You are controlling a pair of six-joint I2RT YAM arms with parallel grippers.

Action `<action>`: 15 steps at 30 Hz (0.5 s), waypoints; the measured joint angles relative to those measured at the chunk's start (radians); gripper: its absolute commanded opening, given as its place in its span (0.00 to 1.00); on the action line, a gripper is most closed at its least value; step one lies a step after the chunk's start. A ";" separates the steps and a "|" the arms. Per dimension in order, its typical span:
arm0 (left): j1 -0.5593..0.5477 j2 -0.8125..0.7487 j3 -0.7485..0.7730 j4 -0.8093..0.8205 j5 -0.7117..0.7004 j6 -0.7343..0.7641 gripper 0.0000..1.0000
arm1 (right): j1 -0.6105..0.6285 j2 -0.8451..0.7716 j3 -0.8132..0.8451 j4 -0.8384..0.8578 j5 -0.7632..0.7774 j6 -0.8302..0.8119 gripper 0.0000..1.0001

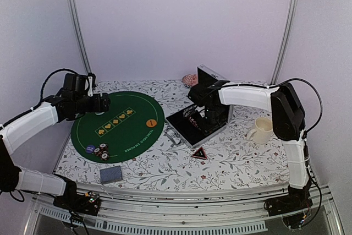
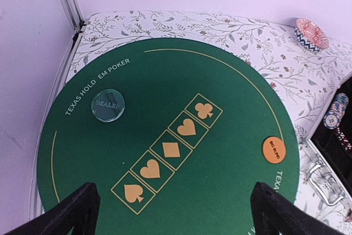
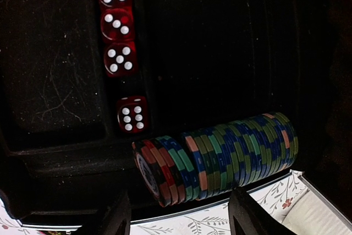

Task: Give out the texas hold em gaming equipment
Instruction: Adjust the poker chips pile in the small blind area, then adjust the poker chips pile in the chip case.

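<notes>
A row of striped poker chips [image 3: 220, 155] lies on edge in the black-lined case [image 1: 190, 130]. My right gripper [image 3: 179, 216] hangs open just in front of the row's left end, with nothing between its fingers. On the round green mat [image 1: 118, 127] lie an orange button [image 2: 273, 149], a clear dealer disc [image 2: 108, 104] and a few chips [image 1: 99, 151] at the near rim. My left gripper [image 2: 176, 216] is wide open and empty above the mat's row of suit marks. A grey-blue deck of cards [image 1: 111, 174] rests on the cloth near the front edge.
Several red dice [image 3: 132, 115] sit in the case [image 3: 55, 81] beside the chips. A cream mug [image 1: 261, 130] stands right of the case. A red triangular piece [image 1: 199, 153] lies in front of the case. A patterned bowl [image 2: 311, 34] is at the back.
</notes>
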 measured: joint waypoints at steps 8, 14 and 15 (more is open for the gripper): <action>0.000 0.000 -0.005 0.003 0.000 0.002 0.98 | 0.001 0.012 0.006 -0.011 0.012 -0.010 0.49; 0.000 0.000 -0.006 0.003 0.001 0.004 0.98 | 0.012 0.012 0.006 -0.012 0.004 -0.011 0.49; 0.000 0.000 -0.006 0.003 0.001 0.004 0.98 | 0.015 0.012 0.006 -0.012 -0.001 -0.011 0.49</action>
